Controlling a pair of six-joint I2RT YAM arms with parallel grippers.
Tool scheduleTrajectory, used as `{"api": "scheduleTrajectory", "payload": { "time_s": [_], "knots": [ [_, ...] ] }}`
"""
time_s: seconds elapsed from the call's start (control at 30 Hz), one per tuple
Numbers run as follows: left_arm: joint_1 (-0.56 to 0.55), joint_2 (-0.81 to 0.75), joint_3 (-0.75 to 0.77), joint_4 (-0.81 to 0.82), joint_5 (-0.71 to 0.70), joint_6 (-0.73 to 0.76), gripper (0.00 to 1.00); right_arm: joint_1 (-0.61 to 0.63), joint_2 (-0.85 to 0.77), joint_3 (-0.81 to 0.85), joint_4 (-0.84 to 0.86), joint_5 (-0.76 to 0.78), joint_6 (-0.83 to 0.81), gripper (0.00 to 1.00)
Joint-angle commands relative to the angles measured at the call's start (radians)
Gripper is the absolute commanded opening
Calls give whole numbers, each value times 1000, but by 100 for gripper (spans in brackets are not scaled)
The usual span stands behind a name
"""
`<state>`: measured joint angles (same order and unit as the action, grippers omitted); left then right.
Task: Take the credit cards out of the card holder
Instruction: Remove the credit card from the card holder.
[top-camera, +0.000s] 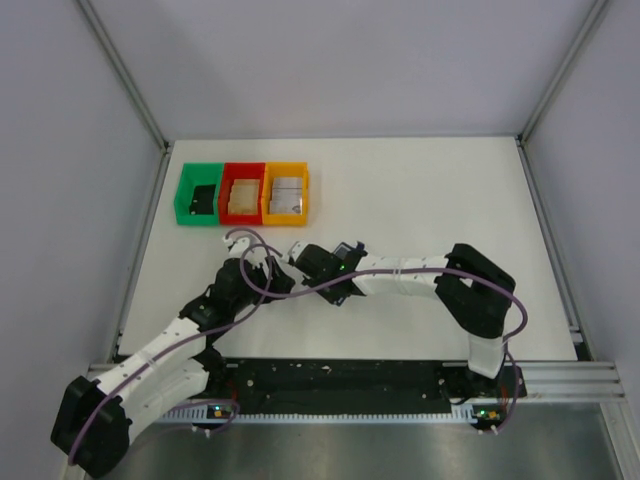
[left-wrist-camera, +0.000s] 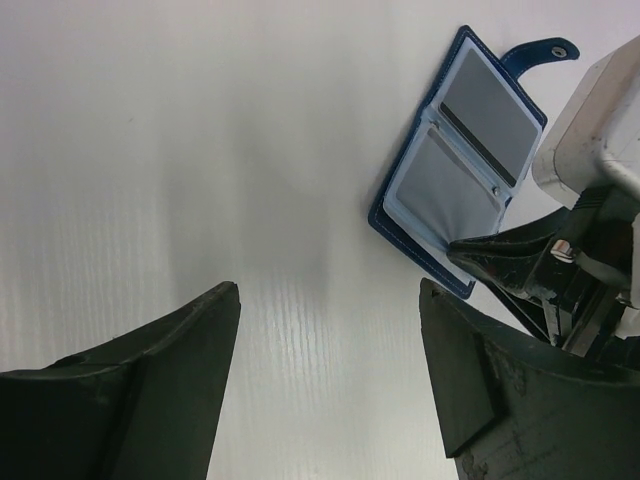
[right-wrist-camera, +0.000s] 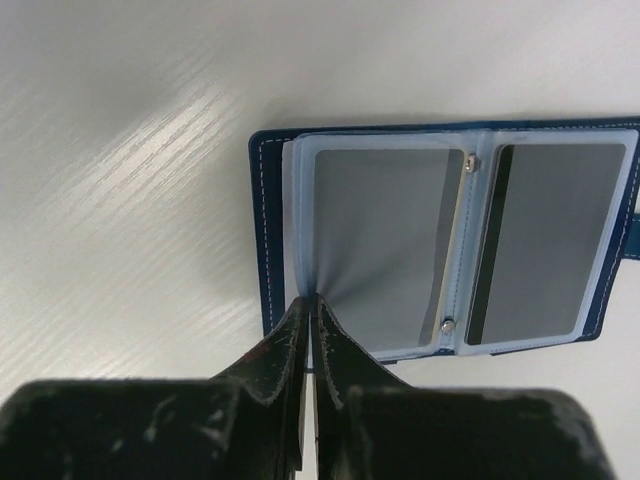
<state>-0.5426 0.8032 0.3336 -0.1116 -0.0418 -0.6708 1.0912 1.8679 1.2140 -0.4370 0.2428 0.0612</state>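
The card holder (right-wrist-camera: 262, 220) lies open on the white table, dark blue outside with two pale blue sleeve panels. A silvery-grey credit card (right-wrist-camera: 555, 240) shows in the right panel, and a second grey face (right-wrist-camera: 390, 230) fills the left one. My right gripper (right-wrist-camera: 310, 300) is shut on the near edge of the left panel, and the sleeve puckers at the pinch. In the left wrist view the card holder (left-wrist-camera: 445, 190) sits to the upper right with its tab pointing away. My left gripper (left-wrist-camera: 328, 290) hovers open over bare table beside it, holding nothing.
Three small bins stand in a row at the back left: green (top-camera: 181, 195), red (top-camera: 243, 168) and orange (top-camera: 287, 167), each with something inside. Both arms meet mid-table, and the right arm (top-camera: 400, 278) covers most of the holder from above.
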Motion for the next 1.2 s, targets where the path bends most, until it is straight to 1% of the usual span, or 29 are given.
{"api": "scheduleTrajectory", "payload": {
  "time_s": [0.0,0.27,0.3,0.47,0.57,0.6,0.63,0.73,0.8,0.9,1.0,1.07,1.17],
  "knots": [
    [-7,-4,15,87,37,31,76,6,-2,53,-51,41,-12,0],
    [-7,-18,16,79,37,42,76,-43,-67,104,-97,1,-20,0],
    [-5,-18,18,78,69,43,76,-47,-73,108,-106,-13,-15,0],
    [-5,-13,22,73,88,50,76,-47,-118,127,-120,-126,18,0],
    [-7,-10,22,79,98,51,76,-65,-124,111,-118,-38,34,0],
    [-5,-4,22,85,111,54,76,-89,-125,99,-117,-40,35,0],
    [-5,4,24,90,124,56,76,-123,-130,85,-112,-65,37,2],
    [-5,43,33,104,169,54,76,-204,-141,39,-75,-105,26,22],
    [-7,71,36,151,200,45,76,-246,-138,35,-59,-134,14,35],
    [-13,114,50,200,233,25,74,-327,-125,35,-13,-238,23,41],
    [-20,180,77,248,264,-1,73,-381,-98,56,27,-336,28,42],
    [-26,232,110,276,281,-9,72,-401,-64,82,32,-361,29,43],
    [-33,321,171,305,316,-16,69,-421,-12,104,37,-355,28,44]
  ]
}}
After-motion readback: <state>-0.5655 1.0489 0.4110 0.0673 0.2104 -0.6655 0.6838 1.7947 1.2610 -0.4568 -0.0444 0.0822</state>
